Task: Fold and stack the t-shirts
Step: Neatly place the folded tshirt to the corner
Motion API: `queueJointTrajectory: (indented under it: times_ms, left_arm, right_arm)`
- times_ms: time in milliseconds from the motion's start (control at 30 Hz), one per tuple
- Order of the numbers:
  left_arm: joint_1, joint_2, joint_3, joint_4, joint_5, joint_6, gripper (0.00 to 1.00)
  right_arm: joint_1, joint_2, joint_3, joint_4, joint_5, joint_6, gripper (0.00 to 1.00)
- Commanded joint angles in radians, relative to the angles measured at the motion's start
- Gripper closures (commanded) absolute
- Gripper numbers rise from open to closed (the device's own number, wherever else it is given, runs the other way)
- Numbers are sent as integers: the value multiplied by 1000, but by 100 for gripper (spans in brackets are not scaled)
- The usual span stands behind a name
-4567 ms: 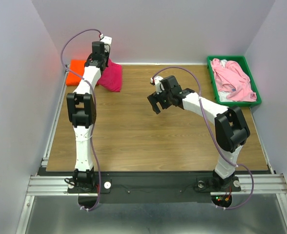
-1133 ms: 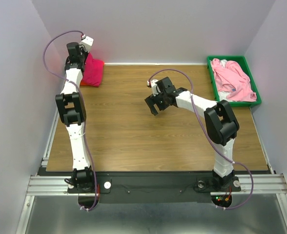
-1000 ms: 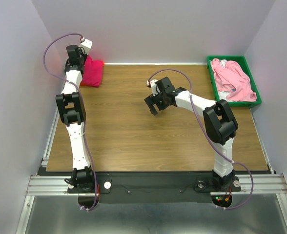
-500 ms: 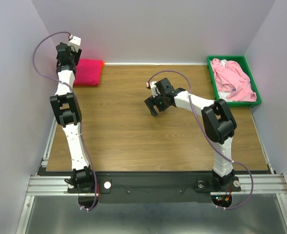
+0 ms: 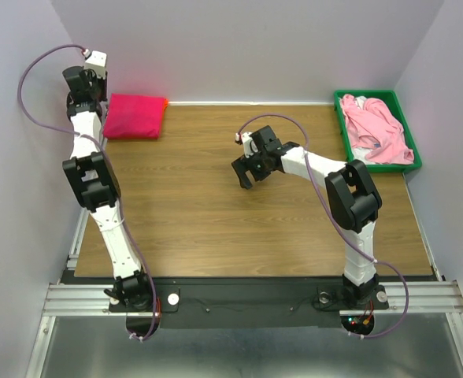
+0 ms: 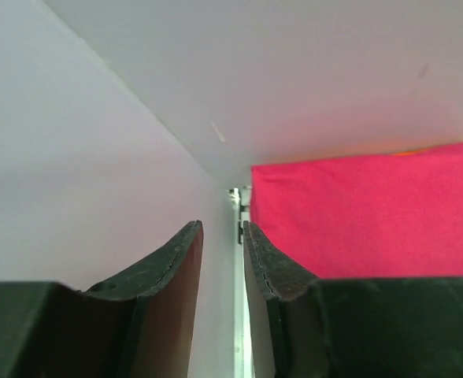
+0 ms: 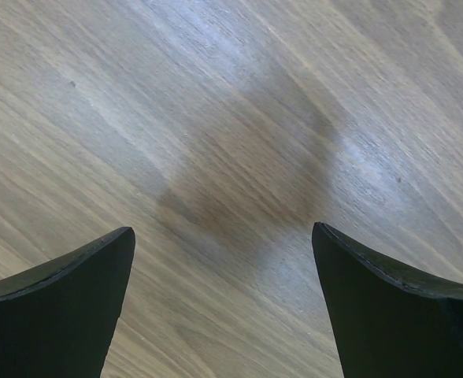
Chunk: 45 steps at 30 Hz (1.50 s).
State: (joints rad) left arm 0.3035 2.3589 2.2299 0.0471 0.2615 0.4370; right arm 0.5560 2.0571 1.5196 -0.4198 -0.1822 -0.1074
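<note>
The crimson-magenta t-shirt [image 5: 135, 116] lies folded at the table's far left corner; it also shows in the left wrist view [image 6: 365, 209]. A thin strip of the orange t-shirt [image 5: 165, 101] shows under its far right edge [image 6: 409, 151]. The pale pink t-shirt [image 5: 377, 130] lies crumpled in the green tray [image 5: 373, 94]. My left gripper [image 5: 80, 79] is raised left of the crimson shirt by the left wall, holding nothing [image 6: 223, 228], its jaws a narrow gap apart. My right gripper [image 5: 244, 175] hangs wide open and empty over bare wood [image 7: 222, 232] mid-table.
The green tray stands at the far right corner, with a bit of white cloth [image 5: 359, 102] at its far end. Grey walls close the left, back and right sides. A metal rail [image 6: 238, 315] runs along the table's left edge.
My left arm has swung left off the crimson shirt toward the wall, leaving it flat over the orange one. The right gripper has lowered toward the table.
</note>
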Motion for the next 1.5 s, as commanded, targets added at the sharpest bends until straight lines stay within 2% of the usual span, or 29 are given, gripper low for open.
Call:
queueJointTrajectory:
  times_ms: [0,200,533,600,667,700,767,833,867,967,1000,1300,1467]
  left_arm:
    - [5,65,77,-19,15,-79,64]
    - [8,131,48,-18,-65,-83,68]
    - [9,204,60,-26,-165,-78,67]
    - [8,194,54,-29,-173,-78,65]
    - [9,166,53,-42,-183,-86,56]
    - [9,154,59,-46,-183,-92,48]
    - [9,100,68,-105,-168,-104,41]
    - [5,16,57,-144,-148,-115,28]
    - [3,-16,51,-157,-139,-113,15]
    - [-3,-159,-10,-197,-97,-124,9]
    - [-7,-191,-39,-210,-90,-133,1]
    - [-102,-473,-173,-438,-15,-165,1]
    - [-239,-674,-452,-415,-25,-172,1]
  right_arm:
    - [-11,-18,5,-2,-43,21,0]
    - [-14,-9,13,-8,-37,21,0]
    - [-15,9,36,-25,-33,22,0]
    - [-15,-1,36,-28,-25,21,0]
    - [-15,-14,36,-31,-14,20,0]
    - [-15,-32,37,-34,-11,15,0]
    - [-19,-51,39,-39,3,12,0]
    - [-31,-86,44,-48,7,15,0]
    - [-37,-101,42,-51,6,17,0]
    - [-68,-164,22,-56,7,20,0]
    - [-80,-185,14,-59,4,20,0]
    - [-243,-419,-117,-68,-83,54,0]
    - [-341,-531,-209,-73,-131,81,0]
